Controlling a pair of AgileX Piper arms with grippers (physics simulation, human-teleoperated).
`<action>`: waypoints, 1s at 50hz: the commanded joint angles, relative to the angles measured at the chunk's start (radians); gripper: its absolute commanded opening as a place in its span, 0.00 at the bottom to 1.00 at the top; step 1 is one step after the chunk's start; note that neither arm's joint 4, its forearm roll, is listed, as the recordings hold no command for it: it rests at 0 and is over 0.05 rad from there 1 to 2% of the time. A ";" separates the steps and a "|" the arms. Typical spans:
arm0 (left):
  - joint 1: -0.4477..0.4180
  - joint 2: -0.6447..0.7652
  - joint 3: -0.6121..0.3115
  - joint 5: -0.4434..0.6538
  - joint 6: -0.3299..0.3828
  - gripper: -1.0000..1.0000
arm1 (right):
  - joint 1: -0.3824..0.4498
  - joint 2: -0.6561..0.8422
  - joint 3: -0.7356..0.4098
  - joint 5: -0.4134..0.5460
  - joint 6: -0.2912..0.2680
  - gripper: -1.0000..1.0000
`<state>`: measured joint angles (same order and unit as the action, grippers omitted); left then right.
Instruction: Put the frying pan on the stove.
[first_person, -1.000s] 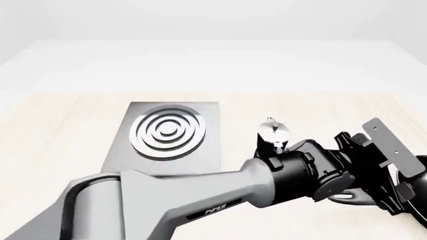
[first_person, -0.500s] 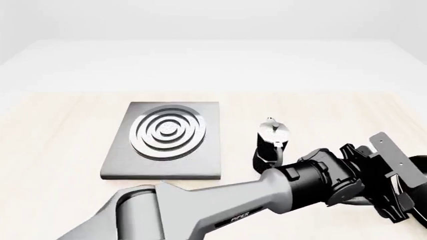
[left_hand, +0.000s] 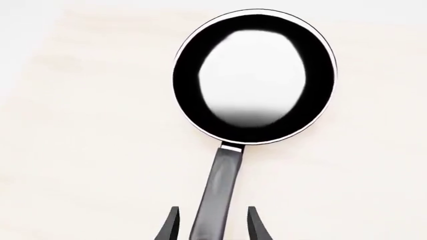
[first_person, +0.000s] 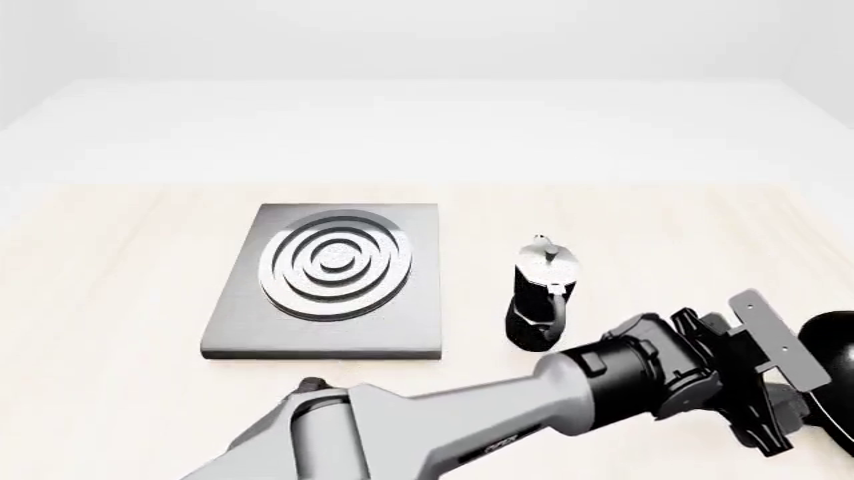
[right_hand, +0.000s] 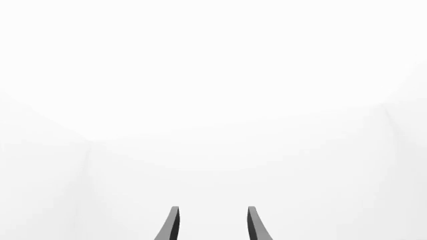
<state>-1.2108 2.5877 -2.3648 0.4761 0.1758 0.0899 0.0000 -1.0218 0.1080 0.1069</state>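
In the front view the stove (first_person: 324, 283) lies left of centre on the bench (first_person: 107, 260), its silver rings bare and free to take the pan. Just right of it, near the middle of the frame, stands the moka pot (first_person: 541, 293), which sits between the stove and your goal, so I judge you will want to lift the pan over or around it. Your left arm (first_person: 441, 425) sweeps from the lower left across to the lower right, ending beside the frying pan (first_person: 830, 350), of which only a dark curve shows at the right edge. The left wrist view gives you what the front view hides: the whole frying pan (left_hand: 253, 77) flat on the bench in the upper middle of the frame, its handle (left_hand: 220, 192) running down between the tips of the left pincer (left_hand: 213, 223), which stand apart on either side of it with a gap showing, lined up for a grip not yet made. The right wrist view shows the right pincer (right_hand: 213, 223) with its tips apart, holding nothing, facing only pale blank background; that arm is parked out of the way.
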 joint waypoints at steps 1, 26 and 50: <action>0.005 0.068 -0.071 0.047 0.016 1.00 | -0.019 0.000 0.210 -0.215 0.019 1.00; 0.012 0.145 -0.147 0.096 0.026 1.00 | -0.064 0.000 1.022 -1.041 0.061 1.00; 0.025 0.214 -0.239 0.155 0.049 1.00 | -0.043 0.000 1.022 -1.040 0.048 1.00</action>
<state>-1.1879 2.7831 -2.5854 0.6188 0.2183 0.0410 0.0002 -0.0196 -0.9127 0.1581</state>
